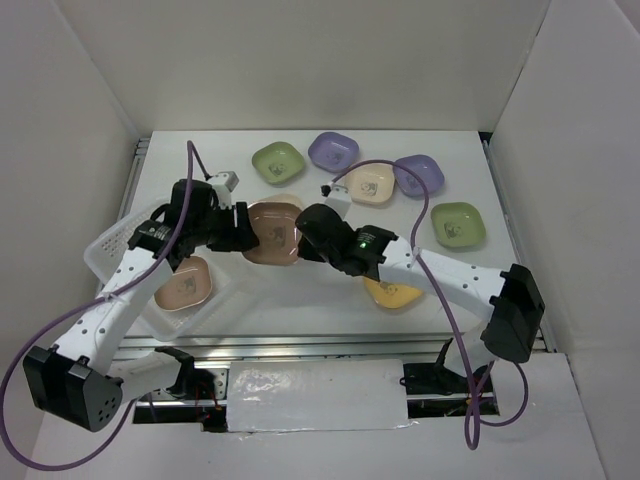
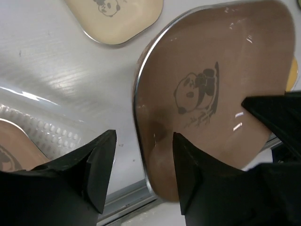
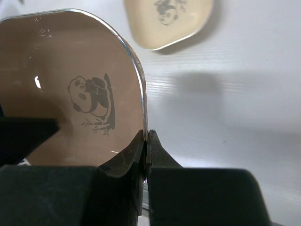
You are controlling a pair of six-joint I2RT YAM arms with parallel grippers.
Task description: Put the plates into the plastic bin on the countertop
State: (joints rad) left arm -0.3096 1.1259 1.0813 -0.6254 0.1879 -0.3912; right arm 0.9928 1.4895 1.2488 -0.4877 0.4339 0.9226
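Pinched brown plate [image 1: 272,232] in right gripper [image 3: 146,141], left gripper [image 2: 143,139] gaping astride it; tan plate [image 1: 183,284] in bin [image 1: 110,245], several plates [image 1: 368,185] left on worktop [image 1: 300,300].

Booth w/ plain white walls on 3 sides: left wall [image 1: 60,150], far wall [image 1: 320,60], right wall [image 1: 580,150]. Countertop [image 1: 460,160] matte white, flat, spans btwn walls. Slotted metal strip [image 1: 140,160] along left edge, similar strip [image 1: 497,180] on right. Metal rail [image 1: 330,345] along near edge; nearer still, crinkled silver sheet [image 1: 310,395], centre. Light even, diffuse; shadows soft, faint sheen on countertop in wrist views.
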